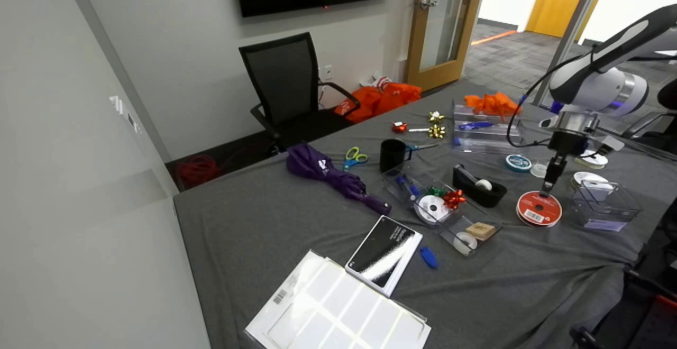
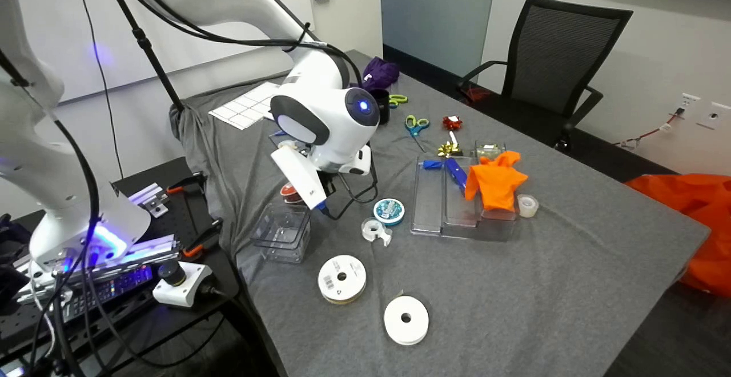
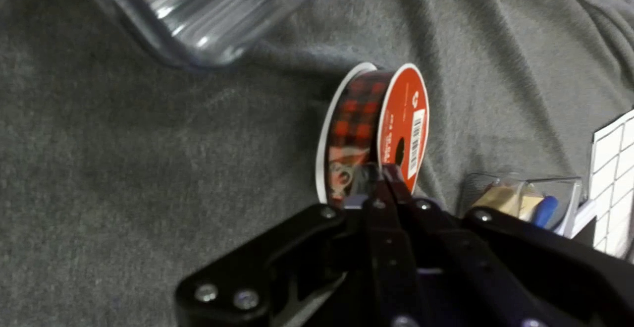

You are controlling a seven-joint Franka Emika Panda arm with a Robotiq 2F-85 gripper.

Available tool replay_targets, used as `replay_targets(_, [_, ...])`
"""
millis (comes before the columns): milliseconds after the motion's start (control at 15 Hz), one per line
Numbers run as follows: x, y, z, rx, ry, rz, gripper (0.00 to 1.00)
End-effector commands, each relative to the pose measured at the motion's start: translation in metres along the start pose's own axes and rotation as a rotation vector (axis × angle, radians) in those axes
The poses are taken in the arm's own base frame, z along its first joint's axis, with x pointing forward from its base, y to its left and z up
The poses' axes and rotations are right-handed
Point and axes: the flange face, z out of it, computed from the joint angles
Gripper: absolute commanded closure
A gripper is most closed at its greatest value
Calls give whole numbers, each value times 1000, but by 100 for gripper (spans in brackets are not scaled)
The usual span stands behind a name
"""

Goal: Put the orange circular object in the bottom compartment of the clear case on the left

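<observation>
The orange-red ribbon spool (image 1: 539, 211) is the round thing at my fingertips. It shows partly behind the arm in an exterior view (image 2: 290, 193). In the wrist view the spool (image 3: 356, 104) is tilted, with its red face to the right and a plaid ribbon. My gripper (image 1: 546, 191) is shut on the rim of its red-faced side; the fingertips (image 3: 380, 169) pinch that edge. The clear case (image 1: 459, 232) holds a white spool, bows and pens in one part, and a tape roll and tan block in another. It shows at the wrist view's right edge (image 3: 574, 188).
Clear nested bins (image 1: 607, 209) stand close beside the spool, also in the wrist view (image 3: 218, 57). A black tape dispenser (image 1: 476, 187) lies between spool and case. A second clear organizer (image 2: 428, 205) holds an orange cloth (image 2: 497, 183). A black mug (image 1: 392, 154) stands behind the case.
</observation>
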Motion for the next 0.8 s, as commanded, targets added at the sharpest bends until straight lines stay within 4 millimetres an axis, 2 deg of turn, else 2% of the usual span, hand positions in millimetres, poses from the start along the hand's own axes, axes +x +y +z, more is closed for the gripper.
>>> replay_targets(0, [-17, -15, -15, 50, 12, -34, 99])
replay_targets(400, [-18, -49, -35, 142, 38, -39, 99])
replay_targets(733, [3, -95, -52, 259, 82, -11, 99])
